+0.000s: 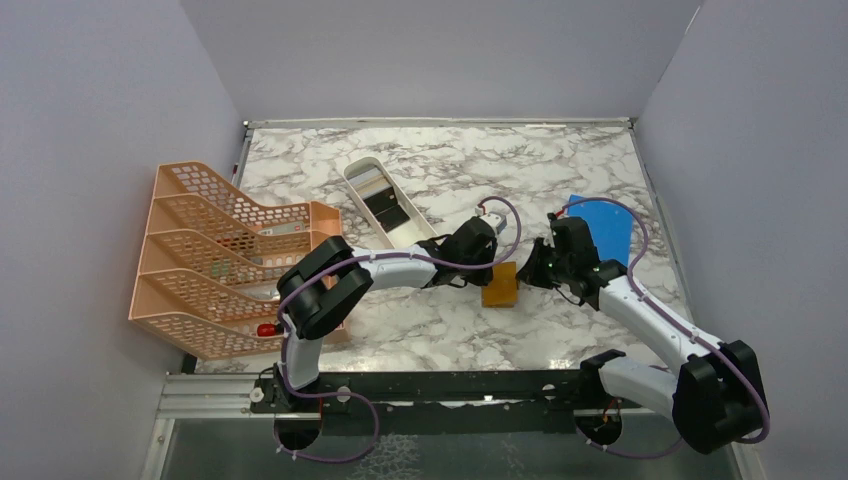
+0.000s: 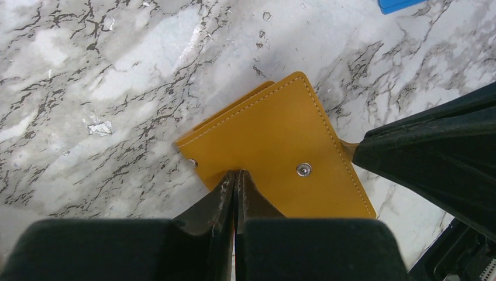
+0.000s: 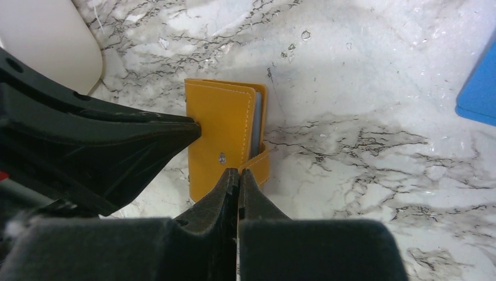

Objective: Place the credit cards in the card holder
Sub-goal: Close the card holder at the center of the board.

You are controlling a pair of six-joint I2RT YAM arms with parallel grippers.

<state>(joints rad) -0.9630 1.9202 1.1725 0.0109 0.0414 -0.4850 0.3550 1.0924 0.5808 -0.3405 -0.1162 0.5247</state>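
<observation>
Left hand (image 2: 236,174), pinched closed, at card holder (image 2: 281,137) edge

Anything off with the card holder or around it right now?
Nothing spilled or damaged. The card holder lies folded, cover slightly ajar, its strap unsnapped and bowed out. The left gripper and right gripper, both shut, sit at its edges.

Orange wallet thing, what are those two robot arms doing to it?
Both arms are working on the folded card holder, which lies on the marble table. The left tool and the right tool are both shut, with their tips against opposite edges of it. Whether either one pinches it is unclear. Some cards sit in the white tray.
</observation>
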